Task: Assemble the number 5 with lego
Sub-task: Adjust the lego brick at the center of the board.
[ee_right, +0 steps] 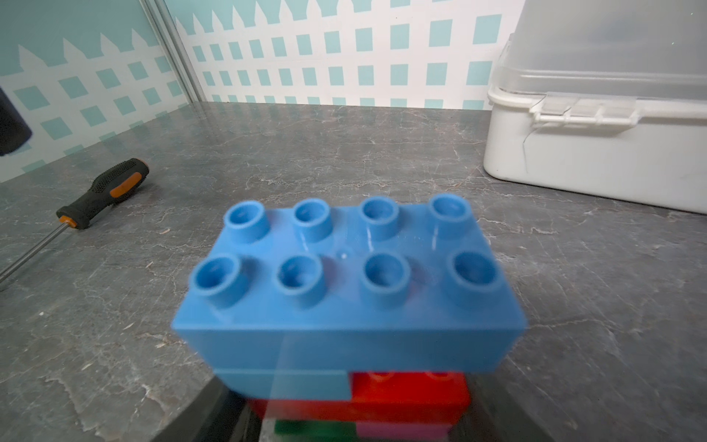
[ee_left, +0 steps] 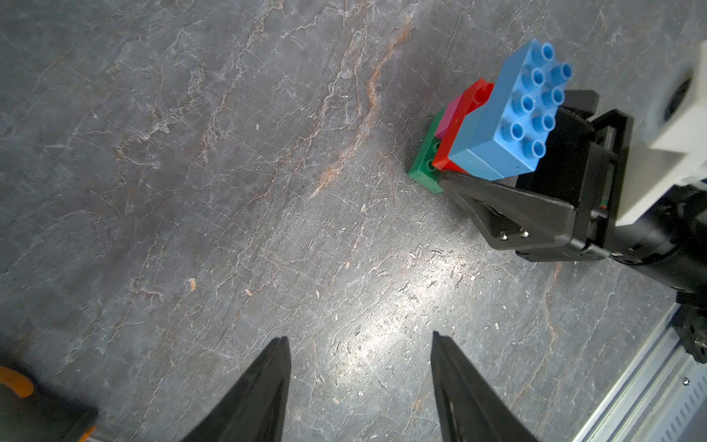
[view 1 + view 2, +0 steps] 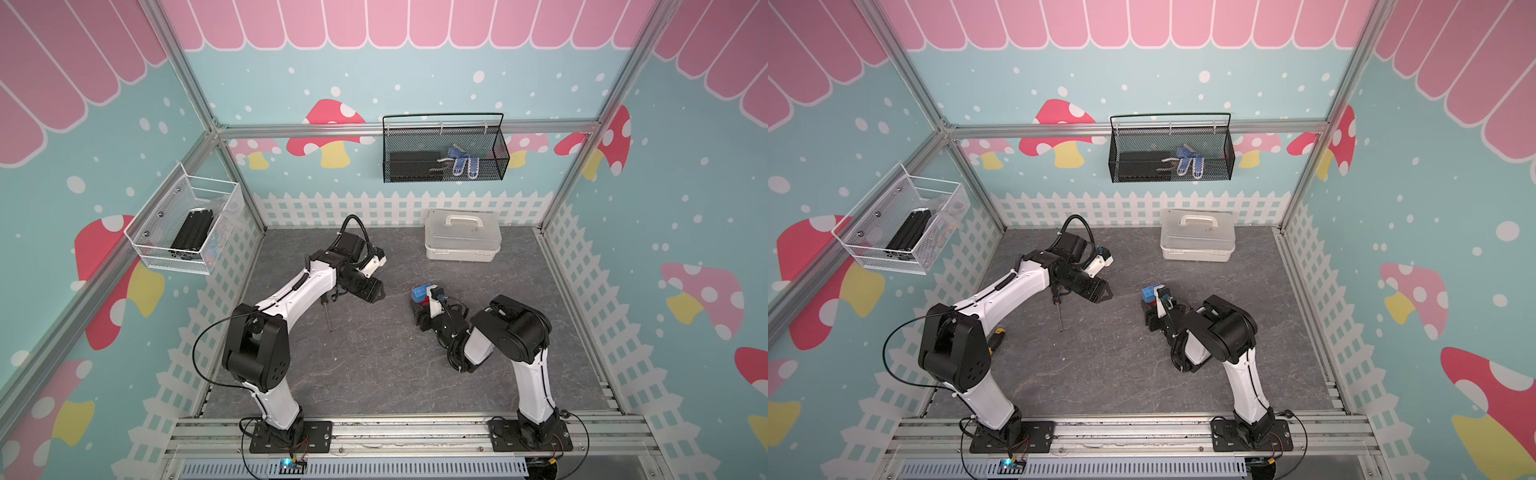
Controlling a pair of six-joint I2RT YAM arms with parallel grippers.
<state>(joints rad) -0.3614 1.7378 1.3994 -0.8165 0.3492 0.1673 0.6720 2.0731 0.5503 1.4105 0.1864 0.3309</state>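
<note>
The number 5 (image 3: pixel 420 294) stands on the grey tabletop right of centre as a lego stack. The long blue brick (image 1: pixel 352 298) is on top. Under it come a short blue brick (image 1: pixel 290 384), the red brick (image 2: pixel 459 126), the pink brick (image 2: pixel 451 114) and the green brick (image 2: pixel 422 168) at the bottom. My right gripper (image 3: pixel 420 311) is shut on the stack's lower part, one finger (image 2: pixel 497 199) pressing the red brick's end and the other hidden behind the blue. My left gripper (image 2: pixel 359 336) hangs open over bare table to the left, in both top views (image 3: pixel 1100 291).
A screwdriver with a black and orange handle (image 1: pixel 103 191) lies left of the stack, the handle partly under my left arm. A white lidded box (image 3: pixel 461 241) stands at the back right. A black wire basket (image 3: pixel 444 149) and a white one (image 3: pixel 187 224) hang on the walls.
</note>
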